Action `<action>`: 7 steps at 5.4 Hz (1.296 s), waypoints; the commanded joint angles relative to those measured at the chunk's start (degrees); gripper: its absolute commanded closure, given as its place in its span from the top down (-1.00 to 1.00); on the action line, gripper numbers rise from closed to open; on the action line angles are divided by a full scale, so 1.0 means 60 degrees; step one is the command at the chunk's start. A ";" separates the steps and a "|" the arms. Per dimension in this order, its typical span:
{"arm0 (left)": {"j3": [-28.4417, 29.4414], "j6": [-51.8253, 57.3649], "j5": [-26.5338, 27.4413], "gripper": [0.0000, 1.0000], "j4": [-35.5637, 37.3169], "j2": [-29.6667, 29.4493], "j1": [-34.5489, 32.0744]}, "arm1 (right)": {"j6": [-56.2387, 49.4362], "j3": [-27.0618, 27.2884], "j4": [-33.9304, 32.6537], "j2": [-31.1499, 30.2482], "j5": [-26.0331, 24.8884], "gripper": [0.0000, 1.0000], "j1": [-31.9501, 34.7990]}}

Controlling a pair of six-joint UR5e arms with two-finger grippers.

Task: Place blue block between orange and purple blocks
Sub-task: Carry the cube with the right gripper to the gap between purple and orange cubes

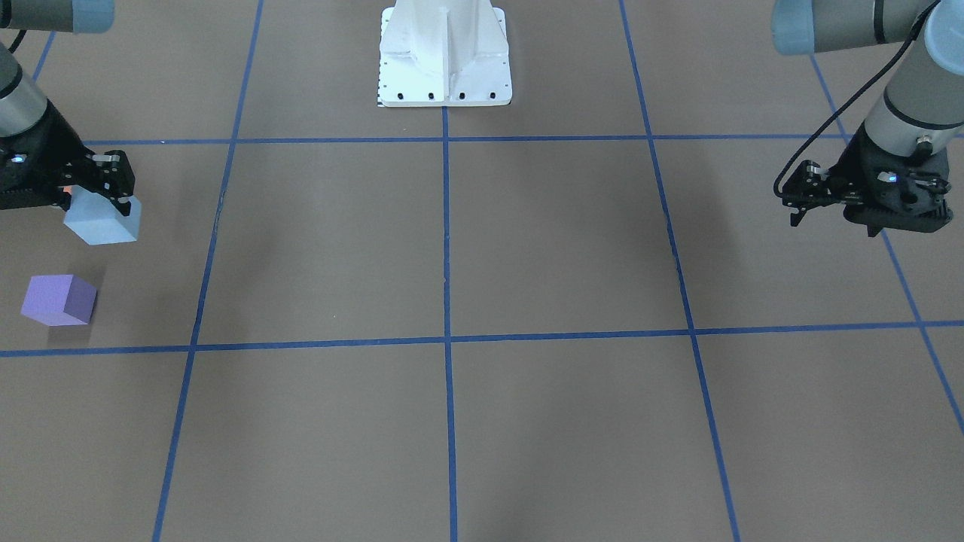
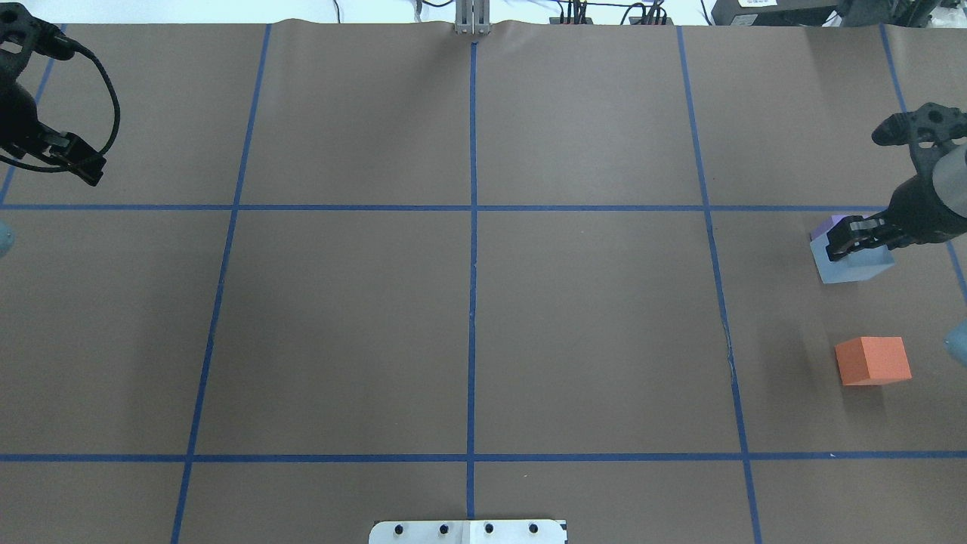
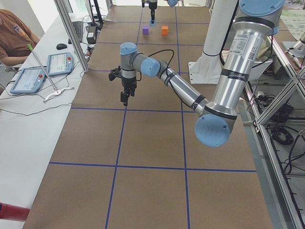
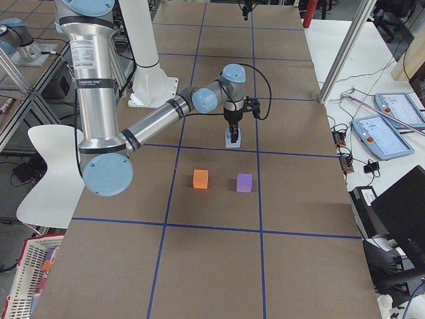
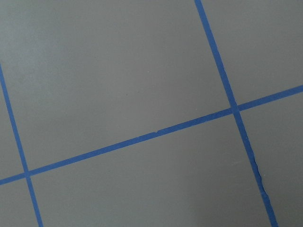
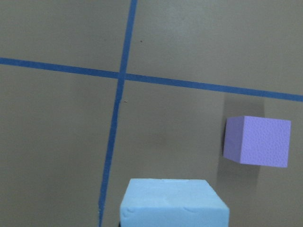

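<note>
Right gripper (image 2: 852,242) clamped on blue block (image 2: 854,270) at right edge; next carry it into the orange (image 2: 872,360)–purple (image 1: 59,299) gap.

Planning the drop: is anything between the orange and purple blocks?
No. In the exterior right view only bare table lies between orange block and purple block; right gripper holds the blue block beyond them.

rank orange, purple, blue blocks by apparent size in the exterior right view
1. orange block and purple block: alike
2. blue block: slightly smaller, but farther off and partly hidden by the right gripper
</note>
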 commanded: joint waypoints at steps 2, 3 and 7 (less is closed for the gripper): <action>-0.0002 -0.0034 0.0000 1.00 0.0004 0.0000 0.0011 | 0.0076 -0.1637 0.3111 -0.0766 0.0445 -1.00 0.0257; -0.0017 -0.0019 0.0000 1.00 0.0004 0.0000 0.0011 | 0.0076 -0.1653 0.3039 -0.0707 0.0520 -1.00 0.0242; -0.0017 -0.0034 0.0000 1.00 0.0004 0.0000 0.0011 | 0.0076 -0.2547 0.2675 -0.0164 0.0550 -1.00 0.0097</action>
